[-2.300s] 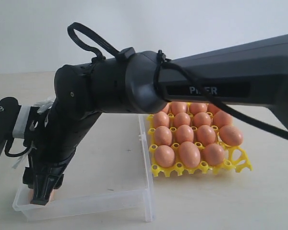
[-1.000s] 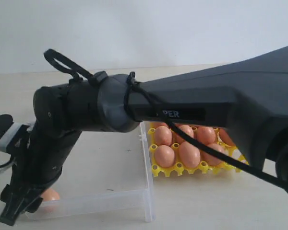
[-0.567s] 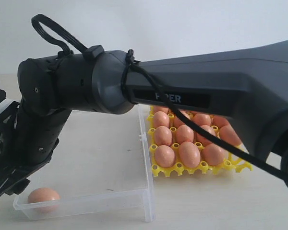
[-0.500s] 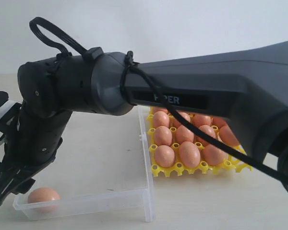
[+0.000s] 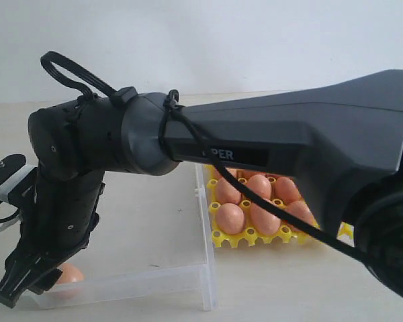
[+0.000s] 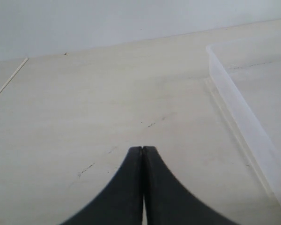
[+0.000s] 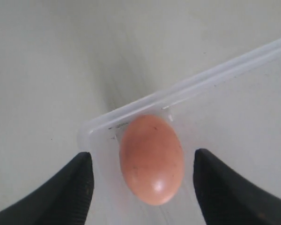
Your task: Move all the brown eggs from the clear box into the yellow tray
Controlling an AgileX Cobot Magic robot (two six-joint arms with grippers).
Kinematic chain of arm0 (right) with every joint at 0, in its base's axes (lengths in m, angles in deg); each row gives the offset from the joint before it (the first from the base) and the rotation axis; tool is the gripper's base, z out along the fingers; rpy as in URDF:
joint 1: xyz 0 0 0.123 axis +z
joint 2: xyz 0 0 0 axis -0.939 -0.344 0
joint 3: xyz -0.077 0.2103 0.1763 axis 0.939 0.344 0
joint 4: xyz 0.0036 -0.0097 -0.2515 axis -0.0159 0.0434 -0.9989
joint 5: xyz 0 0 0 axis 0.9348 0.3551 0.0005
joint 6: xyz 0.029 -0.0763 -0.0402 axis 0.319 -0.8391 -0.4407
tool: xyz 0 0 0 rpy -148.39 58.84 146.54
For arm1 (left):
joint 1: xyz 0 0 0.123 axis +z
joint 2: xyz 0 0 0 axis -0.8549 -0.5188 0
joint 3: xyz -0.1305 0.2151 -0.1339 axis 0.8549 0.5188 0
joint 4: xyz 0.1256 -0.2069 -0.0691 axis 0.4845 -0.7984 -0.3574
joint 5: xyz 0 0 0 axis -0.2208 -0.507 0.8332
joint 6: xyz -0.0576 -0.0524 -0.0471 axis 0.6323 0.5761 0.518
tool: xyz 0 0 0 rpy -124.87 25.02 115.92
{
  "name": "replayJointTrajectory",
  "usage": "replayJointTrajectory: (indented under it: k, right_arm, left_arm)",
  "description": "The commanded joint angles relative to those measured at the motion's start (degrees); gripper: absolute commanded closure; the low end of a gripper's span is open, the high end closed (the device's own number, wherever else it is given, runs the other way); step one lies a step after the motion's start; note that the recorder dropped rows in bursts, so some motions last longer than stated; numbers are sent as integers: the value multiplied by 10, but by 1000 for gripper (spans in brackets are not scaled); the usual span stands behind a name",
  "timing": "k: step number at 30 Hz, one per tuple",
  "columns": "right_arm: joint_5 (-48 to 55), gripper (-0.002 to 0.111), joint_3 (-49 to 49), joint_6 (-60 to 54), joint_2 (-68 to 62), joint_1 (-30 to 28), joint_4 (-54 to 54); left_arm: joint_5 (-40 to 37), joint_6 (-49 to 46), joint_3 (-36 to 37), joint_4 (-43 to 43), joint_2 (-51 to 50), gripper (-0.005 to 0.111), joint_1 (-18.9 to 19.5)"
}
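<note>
Plainly, white lettering (image 5: 232,154) ending in "PER" runs along the dark right arm (image 5: 289,134), with a cable crossing its first letters. The worktop (image 5: 275,295) is pale beige with faint scuffs, and a blank white wall (image 5: 221,40) stands behind. From outside, the yellow tray (image 5: 250,236) lies at three o'clock of the clear box (image 5: 205,268) and holds eggs (image 5: 230,218). One brown egg (image 5: 70,274) sits half hidden in the box's seven o'clock corner. Only the right wrist camera shows the right gripper (image 7: 143,158) spread wide either side of that egg, not touching it. The left gripper (image 6: 143,154) is pressed closed over bare worktop beside the box.
</note>
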Motion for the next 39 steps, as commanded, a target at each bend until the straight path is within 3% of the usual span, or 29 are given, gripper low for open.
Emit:
replayJointTrajectory:
  k: [1, 16, 27, 30, 35, 39]
  right_arm:
    - [6, 49, -2, -23, -13, 1, 43]
    - [48, 49, -2, -24, 13, 1, 23]
    - [11, 49, -2, -4, 33, 1, -39]
    - [1, 56, -2, 2, 31, 1, -52]
    - [-15, 82, -2, 2, 31, 1, -25]
    - [-25, 78, -2, 1, 31, 1, -7]
  left_arm:
    - [5, 3, -2, -1, 0, 107, -3]
    - [5, 3, -2, -1, 0, 107, -3]
    - [5, 3, -2, -1, 0, 107, -3]
    - [5, 3, -2, -1, 0, 107, -3]
    - [5, 3, -2, -1, 0, 107, -3]
    - [5, 3, -2, -1, 0, 107, -3]
